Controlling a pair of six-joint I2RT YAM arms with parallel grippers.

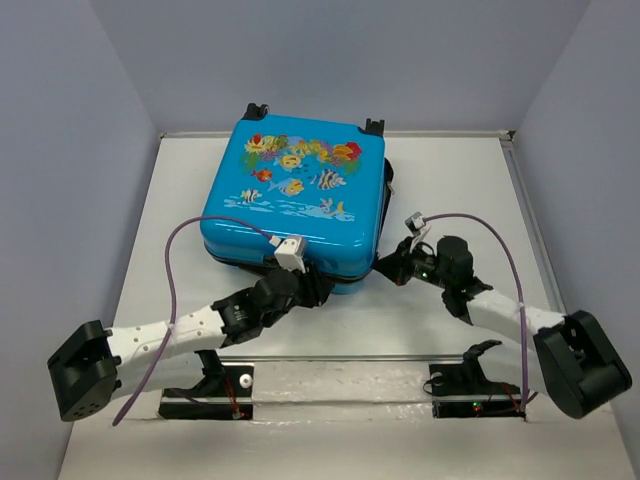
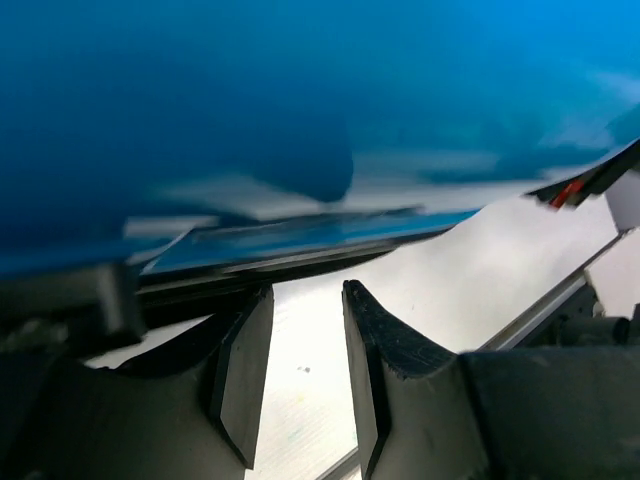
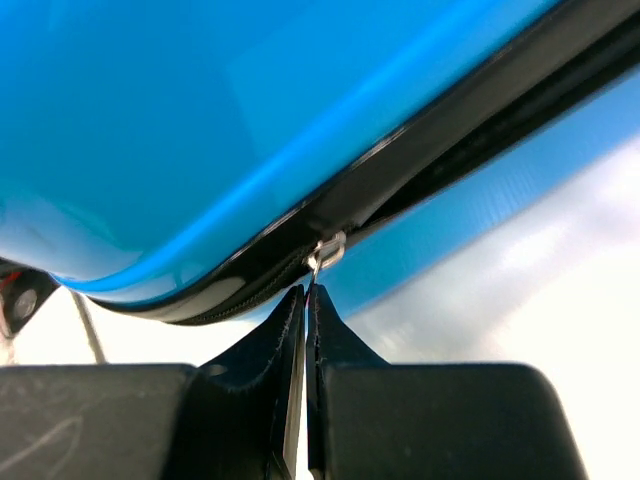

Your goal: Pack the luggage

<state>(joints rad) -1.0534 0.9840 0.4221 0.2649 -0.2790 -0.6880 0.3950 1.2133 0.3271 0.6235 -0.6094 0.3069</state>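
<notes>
Luggage point(image 1: 290, 195) zipper pull point(image 3: 326, 250) pinched (right claw point(image 3: 307, 300) closed).

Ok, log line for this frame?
luggage: lid down, fish side up | left gripper: open, empty, at near edge | right gripper: shut on zipper pull, near-right corner

The table point(image 1: 170, 230) is a pale, whitish surface, closed by grey walls point(image 1: 360, 60) on the left, the far and the right side. The luggage point(image 1: 293, 195) lies flat on it, near the far wall, with the fish-print face upward and its black wheels point(image 1: 256, 110) toward that wall.
</notes>
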